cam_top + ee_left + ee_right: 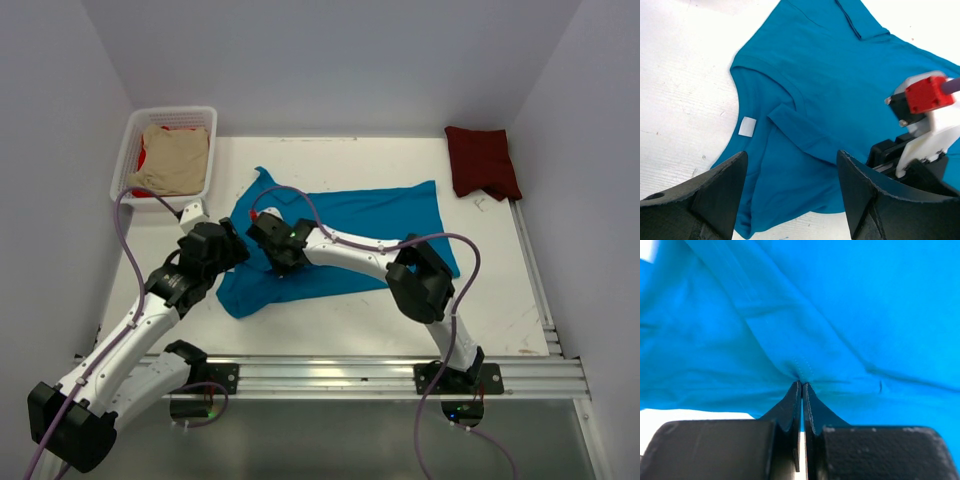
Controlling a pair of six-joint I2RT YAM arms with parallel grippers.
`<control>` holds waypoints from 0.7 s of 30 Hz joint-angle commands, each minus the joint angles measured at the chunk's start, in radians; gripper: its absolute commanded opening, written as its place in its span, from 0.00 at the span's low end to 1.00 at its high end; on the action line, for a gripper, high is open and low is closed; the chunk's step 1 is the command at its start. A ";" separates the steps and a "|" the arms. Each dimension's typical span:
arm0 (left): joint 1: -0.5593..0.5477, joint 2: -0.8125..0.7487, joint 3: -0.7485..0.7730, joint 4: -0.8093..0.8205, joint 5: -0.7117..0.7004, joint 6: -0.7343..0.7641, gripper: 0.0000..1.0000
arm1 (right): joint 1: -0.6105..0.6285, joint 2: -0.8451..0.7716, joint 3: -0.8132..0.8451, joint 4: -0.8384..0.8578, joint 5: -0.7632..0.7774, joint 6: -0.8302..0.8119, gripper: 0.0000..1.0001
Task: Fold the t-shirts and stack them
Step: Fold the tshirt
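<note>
The teal-blue t-shirt (360, 235) lies crumpled across the middle of the table. Its white neck label (747, 126) shows in the left wrist view. My right gripper (272, 248) is shut on a fold of the teal shirt (805, 330) near its left part, and the cloth puckers at the fingertips. My left gripper (222, 245) is open just left of it, its fingers (720, 190) apart above the shirt's lower edge. A dark maroon shirt (482, 160) lies folded at the back right. A beige shirt (175, 158) lies in the basket over a red one (142, 160).
The white lattice basket (128, 150) stands at the back left corner. White walls close in the table on three sides. A metal rail (360, 372) runs along the near edge, with both arm bases on it. The right gripper's body with a red part (925, 95) shows in the left wrist view.
</note>
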 commanded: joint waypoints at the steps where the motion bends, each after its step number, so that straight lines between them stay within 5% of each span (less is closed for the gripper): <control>1: 0.009 -0.012 0.003 -0.002 -0.010 0.006 0.75 | -0.017 -0.036 0.079 -0.016 0.042 -0.039 0.00; 21: 0.009 -0.003 -0.003 -0.003 -0.001 0.007 0.75 | -0.115 0.081 0.163 -0.042 0.077 -0.027 0.01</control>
